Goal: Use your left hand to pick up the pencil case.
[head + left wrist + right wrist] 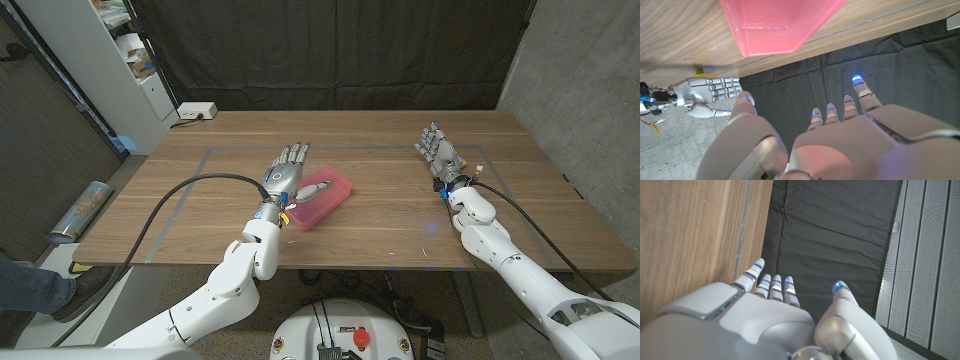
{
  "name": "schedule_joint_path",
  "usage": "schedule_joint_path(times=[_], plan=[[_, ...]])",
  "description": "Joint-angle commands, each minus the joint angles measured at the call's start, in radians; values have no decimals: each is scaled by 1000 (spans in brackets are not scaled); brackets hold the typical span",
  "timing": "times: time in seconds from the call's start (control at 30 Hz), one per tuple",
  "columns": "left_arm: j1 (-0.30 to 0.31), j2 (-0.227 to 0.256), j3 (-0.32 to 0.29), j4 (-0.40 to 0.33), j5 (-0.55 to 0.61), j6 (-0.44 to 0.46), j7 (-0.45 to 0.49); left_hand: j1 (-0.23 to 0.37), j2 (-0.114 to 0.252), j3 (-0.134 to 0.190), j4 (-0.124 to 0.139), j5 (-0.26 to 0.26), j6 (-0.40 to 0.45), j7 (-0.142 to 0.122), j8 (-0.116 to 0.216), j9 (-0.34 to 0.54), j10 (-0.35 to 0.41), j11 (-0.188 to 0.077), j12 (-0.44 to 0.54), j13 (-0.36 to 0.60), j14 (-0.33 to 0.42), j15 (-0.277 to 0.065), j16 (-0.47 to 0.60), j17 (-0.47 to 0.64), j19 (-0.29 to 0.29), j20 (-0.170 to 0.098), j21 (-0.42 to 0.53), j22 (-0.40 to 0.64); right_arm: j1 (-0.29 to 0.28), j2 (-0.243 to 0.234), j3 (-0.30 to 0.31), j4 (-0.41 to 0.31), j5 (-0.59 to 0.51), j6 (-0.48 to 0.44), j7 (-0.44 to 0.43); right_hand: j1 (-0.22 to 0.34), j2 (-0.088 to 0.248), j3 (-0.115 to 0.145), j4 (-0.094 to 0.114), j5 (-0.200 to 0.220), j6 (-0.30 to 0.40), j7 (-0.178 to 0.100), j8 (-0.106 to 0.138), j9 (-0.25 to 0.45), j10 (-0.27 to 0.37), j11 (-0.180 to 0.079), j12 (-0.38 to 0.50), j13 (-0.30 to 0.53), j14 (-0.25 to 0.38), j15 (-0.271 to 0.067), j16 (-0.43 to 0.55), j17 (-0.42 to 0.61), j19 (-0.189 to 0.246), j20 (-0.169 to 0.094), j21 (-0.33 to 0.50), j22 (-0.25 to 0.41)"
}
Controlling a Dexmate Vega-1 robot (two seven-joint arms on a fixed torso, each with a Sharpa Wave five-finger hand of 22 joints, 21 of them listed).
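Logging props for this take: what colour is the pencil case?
The pencil case is translucent pink, clearest in the left wrist view.

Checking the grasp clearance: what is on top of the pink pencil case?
The left robot hand hangs open over the pencil case, covering its left end. The hand's grey thumb shows over its lid; contents are hidden.

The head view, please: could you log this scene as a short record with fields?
surface: wooden table
target: pink pencil case, lying flat, left of table centre
left hand: open, fingers spread, beside and partly over the case's left end; contact cannot be told
right hand: open, holds nothing, over the table's right part
case lifted: not yet
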Motion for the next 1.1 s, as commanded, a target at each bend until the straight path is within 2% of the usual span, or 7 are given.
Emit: schedule_joint_path(times=[0.03,0.6,1.1], plan=[[-24,-17,17,28,-30,13,-24,3,-3,-4,2,7,0,5,4,2,-1,0,2,2,-2,1,2,5,11,2,6,1,11,6,-4,11,-4,-4,-1,1,12,-2,-3,-2,6,-2,-1,2,0,1,5,2,-2,7,5,-2,5,7,6,2],[-48,-30,70,47,-11,36,-25,7,3,-11,4,12,18,10,11,3,8,-6,7,3,6,-3,6,5,28,2,5,0,10,0,4,24,10,0,22,2,13,-3,-5,-2,6,-2,-1,2,-1,1,5,2,-2,6,5,-4,4,8,6,2],[-50,-41,87,53,-18,40,-21,10,6,-15,6,14,25,9,13,3,12,-9,9,3,9,-6,6,5,34,2,3,-1,-5,-7,13,20,21,5,31,5,14,-3,-8,-2,7,-4,-1,2,-2,1,4,2,-2,6,5,-6,4,8,6,2]])
